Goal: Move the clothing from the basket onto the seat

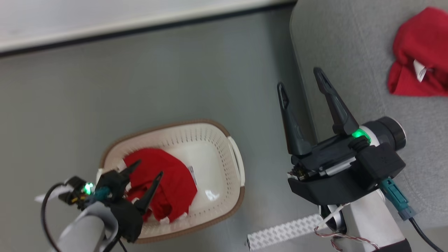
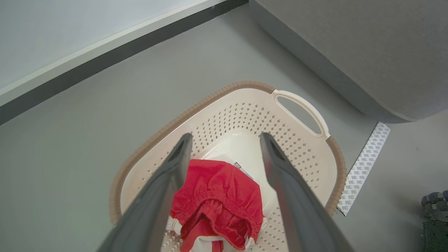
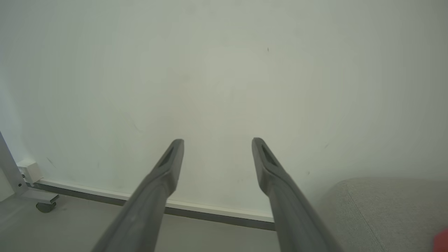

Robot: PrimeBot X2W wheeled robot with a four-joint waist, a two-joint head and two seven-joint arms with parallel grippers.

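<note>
- Clothing (image 1: 164, 182) lies bunched in the end of the basket (image 1: 210, 138) nearest the robot, a red heap with white trim. A second red garment (image 1: 420, 59) already sits on the seat (image 1: 350, 45), far to the right in the head view.
- Left gripper (image 1: 149, 167) is moving, still well above the heap with its fingers spread wide and nothing between them. If it closes too high, it may pinch only a fold of the elastic band (the top layer looks loose). The rest could then slide free on the lift.
- If it closes too low, the fingertips could catch the basket's perforated bottom or wall, and the basket might tip or rise with the fabric.
- A dangling end could snag the brown rim and drag the basket across the floor (image 1: 175, 77).
- Right gripper (image 1: 300, 77) is also wide open and empty, held by the seat's edge. If the left arm carries the fabric across, it might meet it.
- A release close to the seat's rounded edge could let the garment slip off onto the floor.
</note>
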